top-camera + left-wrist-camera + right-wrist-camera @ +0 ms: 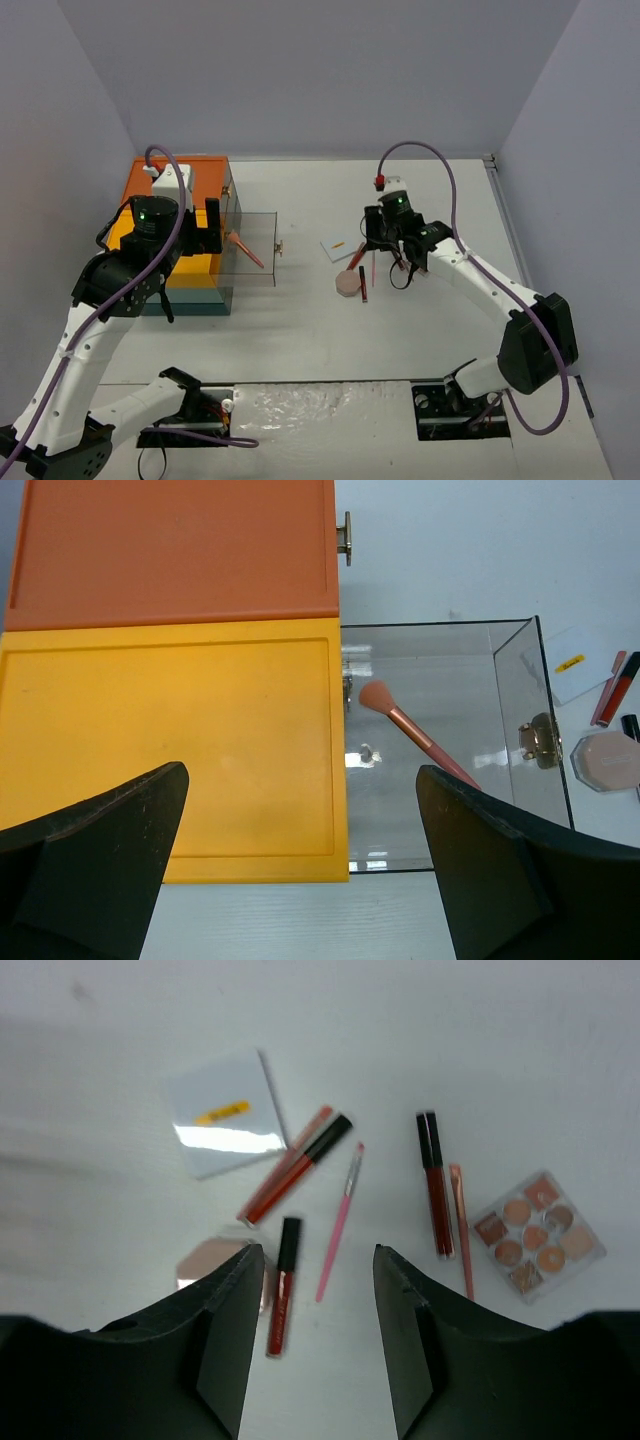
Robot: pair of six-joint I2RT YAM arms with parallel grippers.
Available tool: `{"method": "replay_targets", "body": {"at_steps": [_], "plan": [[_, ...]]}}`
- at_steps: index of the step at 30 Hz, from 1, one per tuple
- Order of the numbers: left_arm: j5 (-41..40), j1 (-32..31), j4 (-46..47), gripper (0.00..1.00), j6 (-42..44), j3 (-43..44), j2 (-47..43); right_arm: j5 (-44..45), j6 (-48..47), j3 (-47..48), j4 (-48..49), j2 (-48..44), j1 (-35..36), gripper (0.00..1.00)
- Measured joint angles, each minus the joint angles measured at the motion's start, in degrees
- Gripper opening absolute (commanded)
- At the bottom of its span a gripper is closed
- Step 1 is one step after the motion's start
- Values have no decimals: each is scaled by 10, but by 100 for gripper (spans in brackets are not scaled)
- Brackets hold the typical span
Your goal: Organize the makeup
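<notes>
Counter: white, with bare surface across the top of the right wrist view. Box: orange and yellow lid, at left in the top view. Clear drawer sticks out on its right with 1 pink brush lying diagonally inside.

Makeup cluster lies flat, centre-right in the top view:
- 1 white card with a yellow label
- 1 nine-pan palette at the right edge
- 1 pink compact, half hidden
- 4 red tubes; the rightmost may be two side by side, blurry
- 1 thin pink brush
- 1 rose-gold pencil

Two tubes touch beside the card.

Left fingers are spread wide over the yellow lid, holding nothing. Right fingers are partly apart above the cluster, nothing between them.
</notes>
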Motion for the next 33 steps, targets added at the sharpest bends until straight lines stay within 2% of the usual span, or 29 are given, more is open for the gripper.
{"method": "replay_targets", "body": {"at_steps": [5, 14, 19, 25, 33], "plan": [[8, 0, 6, 97, -2, -4, 4, 1, 38, -60, -22, 21, -15, 41], [11, 0, 9, 97, -2, -4, 4, 19, 77, -50, -4, 159, -15, 34], [11, 0, 8, 97, -2, -4, 4, 25, 93, -24, 13, 216, -15, 24], [9, 0, 6, 97, -2, -4, 1, 30, 109, -22, 44, 229, -23, 2], [8, 0, 6, 97, -1, -4, 2, 26, 111, -76, 64, 187, -70, 0]]}}
